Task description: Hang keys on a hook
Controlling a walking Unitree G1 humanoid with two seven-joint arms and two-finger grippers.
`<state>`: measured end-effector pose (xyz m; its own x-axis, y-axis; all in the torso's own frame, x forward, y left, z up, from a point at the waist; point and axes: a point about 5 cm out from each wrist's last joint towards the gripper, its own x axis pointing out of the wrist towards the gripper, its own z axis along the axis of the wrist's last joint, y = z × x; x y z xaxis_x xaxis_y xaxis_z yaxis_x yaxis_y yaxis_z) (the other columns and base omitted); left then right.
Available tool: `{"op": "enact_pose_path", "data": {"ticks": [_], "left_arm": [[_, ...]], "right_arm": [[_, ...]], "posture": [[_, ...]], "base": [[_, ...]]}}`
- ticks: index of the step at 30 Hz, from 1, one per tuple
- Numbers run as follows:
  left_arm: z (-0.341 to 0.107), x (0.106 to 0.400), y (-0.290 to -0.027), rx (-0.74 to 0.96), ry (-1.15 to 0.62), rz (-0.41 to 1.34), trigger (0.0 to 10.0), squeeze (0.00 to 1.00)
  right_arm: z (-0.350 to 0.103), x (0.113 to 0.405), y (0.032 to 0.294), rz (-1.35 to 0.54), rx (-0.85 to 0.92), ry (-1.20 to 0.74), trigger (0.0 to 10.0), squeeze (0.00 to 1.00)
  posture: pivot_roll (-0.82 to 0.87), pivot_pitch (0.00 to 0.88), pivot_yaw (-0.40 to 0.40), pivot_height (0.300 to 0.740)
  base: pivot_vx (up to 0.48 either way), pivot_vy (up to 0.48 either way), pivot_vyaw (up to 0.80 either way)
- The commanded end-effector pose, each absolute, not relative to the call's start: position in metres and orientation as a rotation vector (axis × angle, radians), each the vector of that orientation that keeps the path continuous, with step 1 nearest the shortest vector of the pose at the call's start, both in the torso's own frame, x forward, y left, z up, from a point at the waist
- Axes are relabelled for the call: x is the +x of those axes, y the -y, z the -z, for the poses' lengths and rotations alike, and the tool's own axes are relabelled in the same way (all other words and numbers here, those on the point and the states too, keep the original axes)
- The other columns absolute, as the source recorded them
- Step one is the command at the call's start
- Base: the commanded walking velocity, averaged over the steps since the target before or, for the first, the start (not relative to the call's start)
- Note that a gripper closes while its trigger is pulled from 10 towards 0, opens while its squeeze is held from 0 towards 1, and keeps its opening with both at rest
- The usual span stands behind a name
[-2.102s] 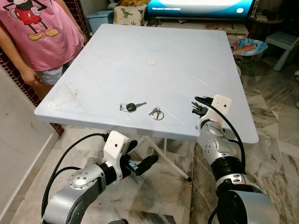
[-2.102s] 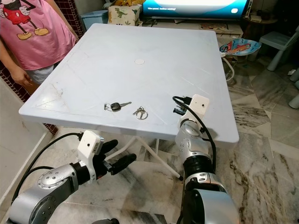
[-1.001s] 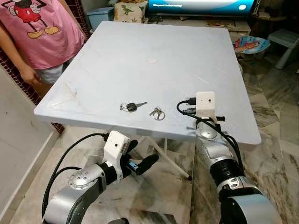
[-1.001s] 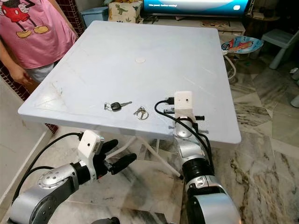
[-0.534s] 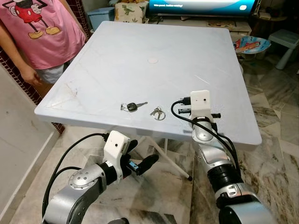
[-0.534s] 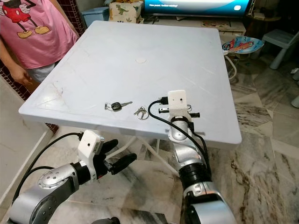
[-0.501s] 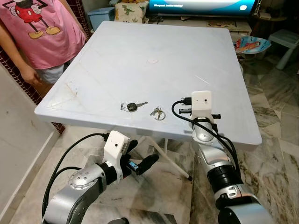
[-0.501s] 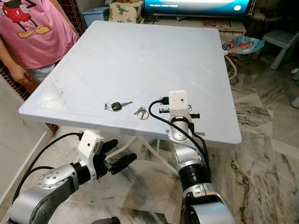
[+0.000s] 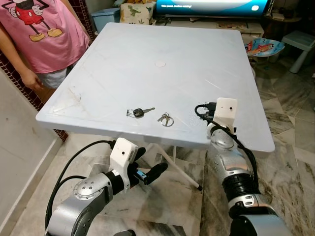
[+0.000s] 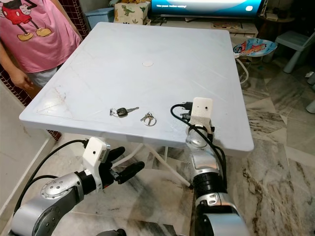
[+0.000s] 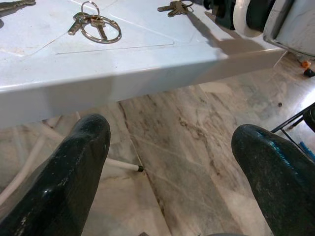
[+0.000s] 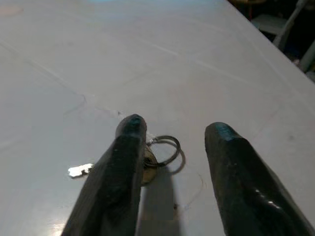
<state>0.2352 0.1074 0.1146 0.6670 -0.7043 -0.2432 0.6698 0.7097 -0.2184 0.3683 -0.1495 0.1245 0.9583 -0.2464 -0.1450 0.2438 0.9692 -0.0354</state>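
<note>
Three sets of keys lie near the front edge of the white table (image 9: 162,44): a black-headed key (image 9: 139,112), a bunch on a ring (image 9: 165,119), and a small ringed set (image 12: 165,147) further right. My right gripper (image 12: 175,124) hovers low over the small set, open. One of its fingers (image 12: 129,147) partly covers that ring. In the left wrist view the small set (image 11: 174,7) lies just beside the right gripper. My left gripper (image 9: 150,162) hangs open below the table's front edge, holding nothing.
A person in a pink shirt (image 9: 37,29) stands at the table's left side, one hand near the corner. A screen (image 9: 211,6) and boxes stand behind the table. A patterned dish (image 9: 262,48) and pale stool (image 9: 301,43) are at the right. The floor is marble.
My right wrist has swung back to the right, away from the ring bunch. The left arm and the two left key sets have not moved.
</note>
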Motion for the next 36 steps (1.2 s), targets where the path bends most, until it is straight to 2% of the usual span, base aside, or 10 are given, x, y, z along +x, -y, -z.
{"op": "enact_pose_path", "data": {"ticks": [1,10,12,13,25,26,27,28,30,36], "left_arm": [[-0.116,0.235,-0.108,-0.095,-0.315,0.775,10.0,0.00],[-0.117,0.234,-0.108,-0.094,-0.314,0.777,10.0,0.00],[-0.117,0.234,-0.108,-0.094,-0.314,0.778,10.0,0.00],[-0.117,0.234,-0.108,-0.095,-0.313,0.778,10.0,0.00],[-0.119,0.233,-0.108,-0.096,-0.303,0.776,10.0,0.00],[-0.119,0.233,-0.108,-0.095,-0.304,0.777,10.0,0.00],[-0.119,0.233,-0.108,-0.095,-0.304,0.777,10.0,0.00],[-0.119,0.233,-0.108,-0.095,-0.304,0.777,10.0,0.00],[-0.119,0.233,-0.108,-0.096,-0.305,0.778,10.0,0.00],[-0.119,0.232,-0.108,-0.096,-0.307,0.779,10.0,0.00]], "right_arm": [[-0.126,0.371,0.150,0.252,0.003,-0.161,10.0,1.00],[-0.127,0.378,0.147,0.243,0.072,-0.187,10.0,0.96],[-0.128,0.380,0.146,0.235,0.098,-0.188,10.0,0.28],[-0.129,0.380,0.145,0.231,0.113,-0.188,10.0,0.00],[-0.127,0.384,0.145,0.229,0.183,-0.209,9.6,0.00],[-0.126,0.384,0.145,0.231,0.190,-0.214,5.0,0.00],[-0.125,0.383,0.145,0.232,0.195,-0.218,5.0,0.00],[-0.125,0.383,0.145,0.233,0.199,-0.220,3.8,0.00],[-0.124,0.383,0.145,0.234,0.204,-0.224,0.0,0.00],[-0.120,0.383,0.147,0.237,0.215,-0.232,0.0,0.00]], "posture": [[0.11,0.112,0.038,0.740],[0.12,0.121,0.039,0.740],[0.12,0.121,0.039,0.740],[0.12,0.121,0.039,0.740],[0.13,0.127,0.040,0.740],[0.13,0.127,0.040,0.740],[0.13,0.128,0.041,0.740],[0.13,0.128,0.041,0.740],[0.13,0.128,0.041,0.740],[0.13,0.130,0.042,0.740]], "base": [[0.000,0.000,0.00],[0.000,0.000,0.00],[0.000,0.000,0.00],[0.000,0.000,0.00],[0.000,0.000,0.00],[0.000,0.000,0.00],[0.000,0.000,0.00],[0.000,0.000,0.00],[0.000,0.000,0.00],[0.000,0.000,0.00]]}}
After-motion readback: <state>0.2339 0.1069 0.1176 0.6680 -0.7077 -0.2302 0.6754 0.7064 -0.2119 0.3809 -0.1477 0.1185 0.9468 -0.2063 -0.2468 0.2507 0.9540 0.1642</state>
